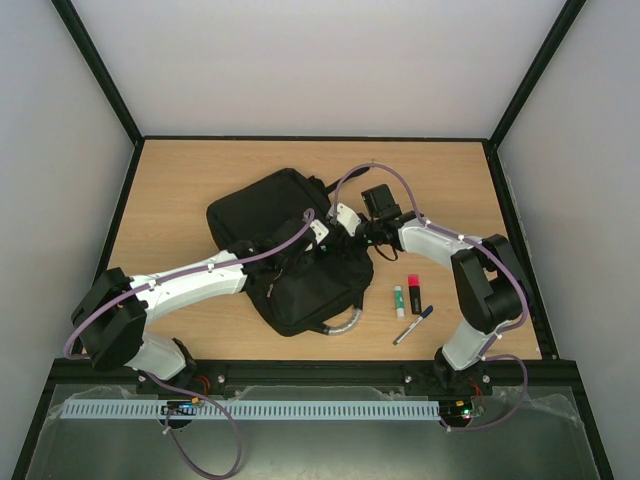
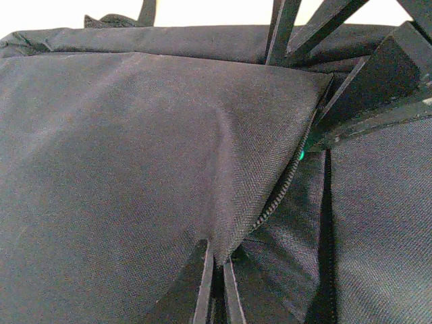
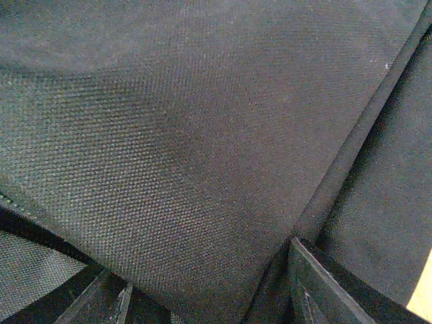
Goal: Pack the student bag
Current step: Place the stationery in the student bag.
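Observation:
The student bag [image 1: 285, 215] is a large black fabric bag lying in the middle of the table, its grey loop handle [image 1: 345, 322] at the near edge. My left gripper [image 1: 322, 248] is over the bag's middle. In the left wrist view it [image 2: 217, 270] is shut on the edge of a fabric flap [image 2: 169, 155] beside the zipper [image 2: 280, 196]. My right gripper [image 1: 345, 232] reaches in from the right, close to the left one. In the right wrist view it [image 3: 209, 266] has its jaws wide apart, with the bag fabric [image 3: 202, 121] filling the space between them.
A green glue stick [image 1: 400, 300], a red highlighter [image 1: 414, 293] and a blue pen [image 1: 412, 325] lie on the wooden table [image 1: 180, 190] right of the bag. Something small and green [image 2: 300, 154] shows in the zipper gap. Black frame posts stand at the table's edges.

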Motion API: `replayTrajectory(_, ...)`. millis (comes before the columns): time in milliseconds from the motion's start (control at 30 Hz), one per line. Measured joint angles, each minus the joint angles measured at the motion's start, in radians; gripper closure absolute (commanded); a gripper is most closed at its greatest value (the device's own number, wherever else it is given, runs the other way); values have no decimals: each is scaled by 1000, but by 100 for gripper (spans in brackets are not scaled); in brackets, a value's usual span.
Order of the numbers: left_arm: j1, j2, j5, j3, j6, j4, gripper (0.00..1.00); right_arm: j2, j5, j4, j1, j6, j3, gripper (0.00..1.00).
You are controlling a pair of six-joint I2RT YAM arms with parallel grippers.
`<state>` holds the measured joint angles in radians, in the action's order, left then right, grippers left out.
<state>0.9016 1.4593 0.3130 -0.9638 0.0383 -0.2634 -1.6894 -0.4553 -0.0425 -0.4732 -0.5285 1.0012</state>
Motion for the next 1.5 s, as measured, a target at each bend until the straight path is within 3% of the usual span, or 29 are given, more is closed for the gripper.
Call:
replayTrajectory(333, 0, 0, 0, 0, 0, -2, 98, 0, 24, 10, -24, 41, 0, 38)
replayTrajectory(700, -3, 0, 2, 0, 0, -4, 98, -1, 113, 70, -58, 235, 2, 39)
replayTrajectory(867, -3, 0, 1, 0, 0, -4, 98, 19, 105, 44, -58, 253, 3, 35)
replayTrajectory(1133, 3, -1, 4, 0, 0, -4, 98, 306, 87, -108, -63, 241, -34, 32)
replayTrajectory(1333, 10, -1, 14, 0, 1, -5, 98, 533, 137, -285, -60, 182, -95, 35)
replayTrajectory(1500, 24, -1, 21, 0, 3, -8, 98, 583, 190, -490, -36, 101, -109, 39)
